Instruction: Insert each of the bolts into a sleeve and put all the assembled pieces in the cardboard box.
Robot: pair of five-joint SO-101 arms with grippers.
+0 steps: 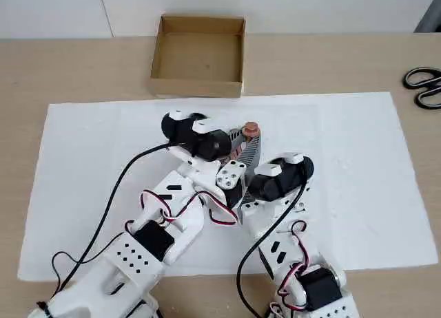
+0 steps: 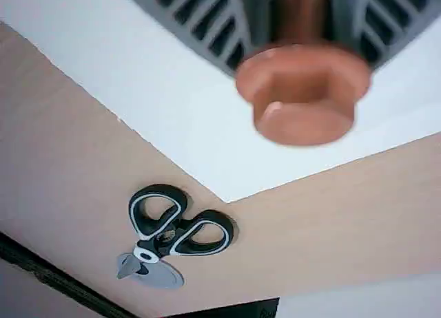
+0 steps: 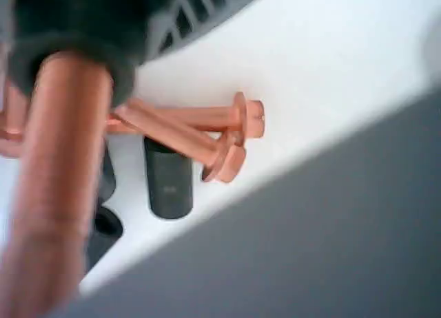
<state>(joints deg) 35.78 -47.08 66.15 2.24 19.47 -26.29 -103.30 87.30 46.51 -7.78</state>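
The left claw (image 1: pixel 246 147) is clamped on the shank of a copper bolt (image 2: pixel 303 91). In the high view the bolt's long axis runs roughly from 12 to 6 o'clock. Its flanged head (image 1: pixel 251 130) is at the 12 o'clock end and the shank points back toward the right arm (image 1: pixel 279 179). That arm comes in from about 5 o'clock, while the left arm reaches in from about 8 o'clock. Close to the right claw (image 3: pixel 103 36), a dark collar (image 3: pixel 69 49) rings a copper shank. It is probably a sleeve with the bolt's threaded end already through it, though the view is too near and soft to be sure. I cannot tell whether the right claw is closed on it. The coming move seems to depend on keeping shank and collar on one line, so the bolt seats along that 12-to-6 axis rather than at an angle. The cardboard box (image 1: pixel 196 87) lies at about 11 o'clock from the bolt head, well apart, and the left arm is the nearer one to carry there. Loose bolts (image 3: pixel 207 135) and another sleeve (image 3: pixel 167 180) lie together on the white sheet (image 1: pixel 358 160). Scissors (image 2: pixel 172 232) rest off the sheet toward 2 o'clock.
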